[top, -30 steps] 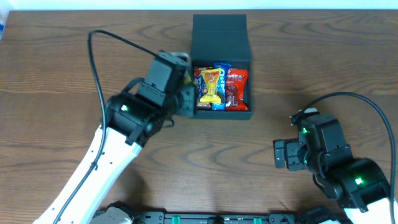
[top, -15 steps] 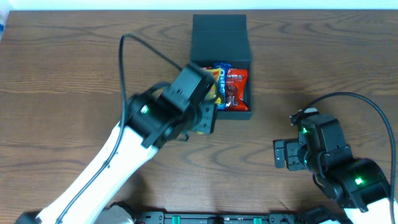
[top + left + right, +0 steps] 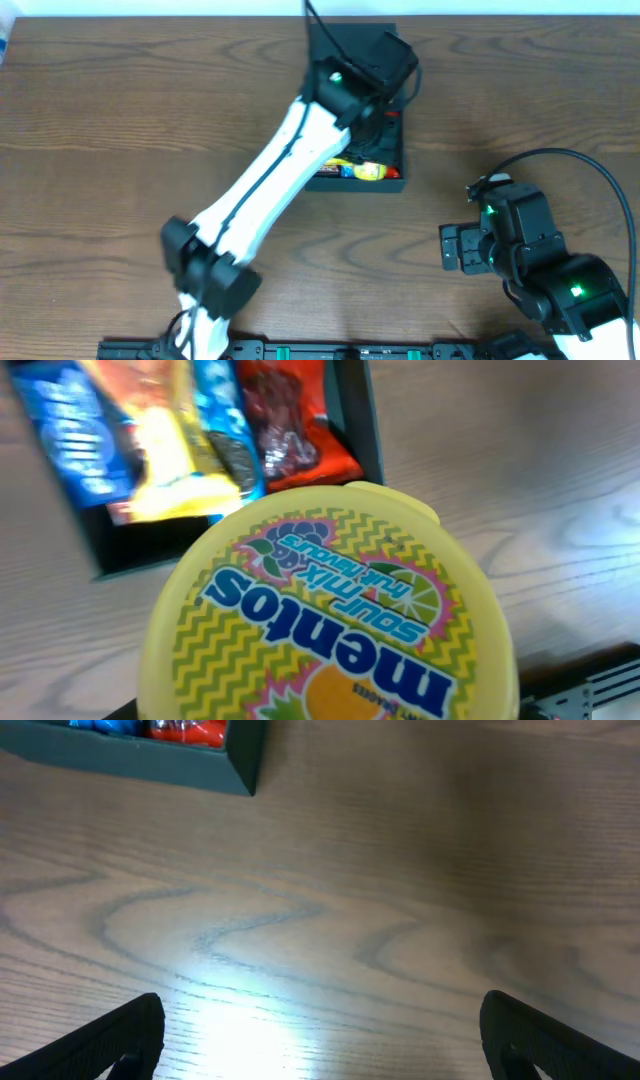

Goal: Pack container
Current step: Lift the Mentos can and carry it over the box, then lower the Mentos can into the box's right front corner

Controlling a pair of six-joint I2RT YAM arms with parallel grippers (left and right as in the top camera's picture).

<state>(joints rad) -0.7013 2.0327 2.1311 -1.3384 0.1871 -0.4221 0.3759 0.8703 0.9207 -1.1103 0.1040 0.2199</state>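
As the left claw (image 3: 380, 110) holds the yellow tub (image 3: 330, 610) over the container (image 3: 345, 186) at upper centre, packets (image 3: 200, 450) already crowd it; the tub may perch, blocking the lid (image 3: 335, 35). Right claw (image 3: 320, 1030) gapes wide, lower right.

Yellow Mentos tub (image 3: 330, 620) looms before the packet-filled container (image 3: 361, 420).

Container (image 3: 360, 186) lies upper centre on the bench (image 3: 120, 130), packets (image 3: 150, 440) in it; tub (image 3: 330, 610) fills the wrist view's lower centre.
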